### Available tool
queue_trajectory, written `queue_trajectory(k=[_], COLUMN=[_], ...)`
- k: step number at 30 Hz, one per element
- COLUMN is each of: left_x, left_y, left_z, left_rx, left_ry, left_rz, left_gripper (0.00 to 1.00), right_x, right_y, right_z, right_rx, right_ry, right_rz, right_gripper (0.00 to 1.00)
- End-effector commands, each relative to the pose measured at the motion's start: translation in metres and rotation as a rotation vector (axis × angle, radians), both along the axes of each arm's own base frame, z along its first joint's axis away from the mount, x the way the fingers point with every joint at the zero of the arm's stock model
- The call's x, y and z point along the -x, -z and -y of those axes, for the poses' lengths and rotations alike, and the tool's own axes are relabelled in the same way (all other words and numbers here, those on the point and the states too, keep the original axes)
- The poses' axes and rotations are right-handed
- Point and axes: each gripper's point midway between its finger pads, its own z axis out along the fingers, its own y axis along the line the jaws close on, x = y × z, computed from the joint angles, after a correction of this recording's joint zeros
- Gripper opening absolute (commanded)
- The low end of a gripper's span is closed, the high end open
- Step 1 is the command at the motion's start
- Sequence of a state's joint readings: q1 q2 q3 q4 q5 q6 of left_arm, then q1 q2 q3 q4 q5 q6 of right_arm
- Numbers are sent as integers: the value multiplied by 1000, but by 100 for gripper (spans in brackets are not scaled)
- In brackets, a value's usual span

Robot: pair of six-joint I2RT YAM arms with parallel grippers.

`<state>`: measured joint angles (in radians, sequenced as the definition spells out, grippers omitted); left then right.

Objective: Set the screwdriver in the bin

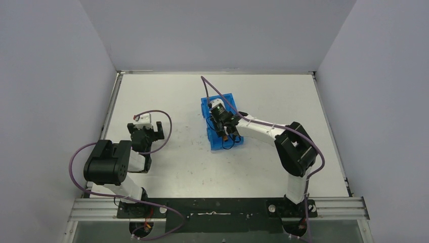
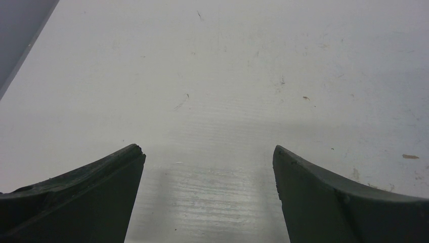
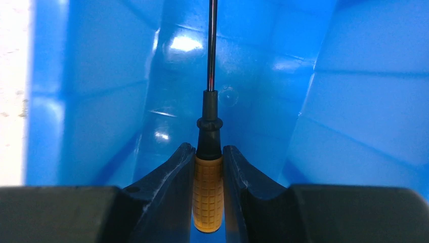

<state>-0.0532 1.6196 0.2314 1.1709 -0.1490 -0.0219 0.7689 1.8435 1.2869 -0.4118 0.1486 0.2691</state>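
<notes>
- Gripping the screwdriver [image 3: 208,195] by its orange handle, the right gripper [image 3: 208,152] has a finger pressed tight on each side: clamped, no gap showing.
- Thin shaft runs straight ahead of the pincer. Its tip leaves the wrist view's top edge, so can't tell if it touches anything.
- Blue walls of the bin [image 3: 349,101] rise left, right & in front of the fingers, and from overhead the pincer hangs over the bin's inside. So the screwdriver is w/in the bin's outline but carried, not lying in it.
- Prob. held lengthwise along the bin so the tool fits btwn the walls once let go.
- Left gripper [image 2: 207,150] sits well apart from all that, fingers spread wide w/ nothing btwn them. Only bare table [image 2: 227,76] ahead & below; looks parked out of the way.
- Next, I'd guess: part the right fingers & let it drop. Risk is the handle clinging to a pad or the tip catching a wall.
</notes>
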Motion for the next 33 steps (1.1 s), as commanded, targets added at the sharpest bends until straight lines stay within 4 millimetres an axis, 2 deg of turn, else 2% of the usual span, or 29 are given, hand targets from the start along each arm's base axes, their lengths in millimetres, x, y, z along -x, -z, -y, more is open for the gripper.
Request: queue_trajectory(k=[1,5,7,11,13,16,20,24,27,29,31,32,33], left_x=[-11,-11,-11,-11,-11,-11,-11,-11,-11,-11,-11,-11,-11], left_y=[-19,-20,-20,-20,-20,-19,-19,-20,-20,-20,-20,-20,-20], left_z=[4,4,4,4,4,4,4,4,4,4,4,4,4], left_rx=[10,11,11,10,10,10,10,10,11,10,11,11,11], left_ry=[12,12,12,13,12,13,12,12,12,12,13,13,13], left_rz=[69,72,70,71,71,70,70,71,71,70,71,72,73], left_gripper=[97,97,97,97,97,97,97,97,97,97,97,97,97], right_x=[-28,-35,-36,-38,-38,-40,-43,-38,-32,-31,-29,-29,-29], right_y=[-9,4,8,5,-4,-30,-80,-125,-156,-170,-172,-172,-172], right_z=[-12,-12,-12,-14,-17,-21,-20,-10,7,25,47,60,72], right_rx=[-53,-72,-76,-86,-111,-151,-205,-249,-267,-265,-253,-253,-258], right_ry=[22,42,48,54,43,36,38,47,68,107,145,168,191], right_rz=[69,49,41,38,41,81,157,237,316,374,412,423,436], right_gripper=[0,0,4,33,39,43,46,48,52,66,91,98,100])
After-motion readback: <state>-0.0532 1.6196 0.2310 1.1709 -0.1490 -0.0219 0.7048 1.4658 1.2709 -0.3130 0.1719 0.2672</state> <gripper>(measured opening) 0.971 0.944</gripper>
